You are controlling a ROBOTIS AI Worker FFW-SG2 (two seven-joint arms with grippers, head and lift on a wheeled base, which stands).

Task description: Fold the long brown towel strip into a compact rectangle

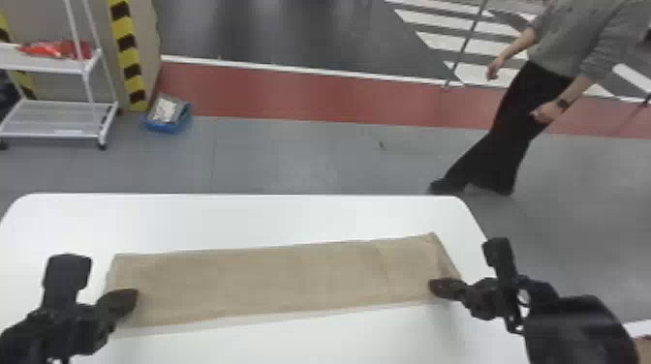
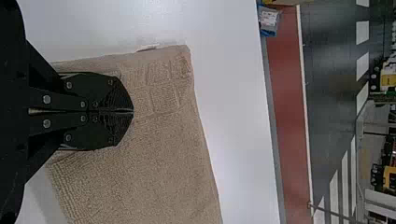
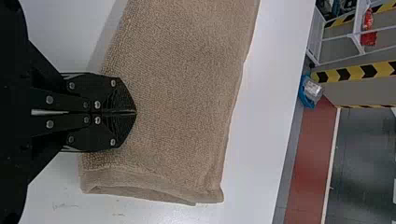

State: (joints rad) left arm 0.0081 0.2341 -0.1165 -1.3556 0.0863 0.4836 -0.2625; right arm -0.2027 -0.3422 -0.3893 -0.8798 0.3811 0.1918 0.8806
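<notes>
Your brown towel strip runs roughly across the worktop; your left gripper is at its left end, your right gripper at its right, both closed, apparently empty.

Closed jaws against towel, apparently

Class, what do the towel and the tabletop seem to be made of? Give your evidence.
Towel: probably cotton, soft and matt; fine looped pile shows.

Tabletop: perhaps laminate or plastic, white and smooth, with a faint sheen.
</notes>
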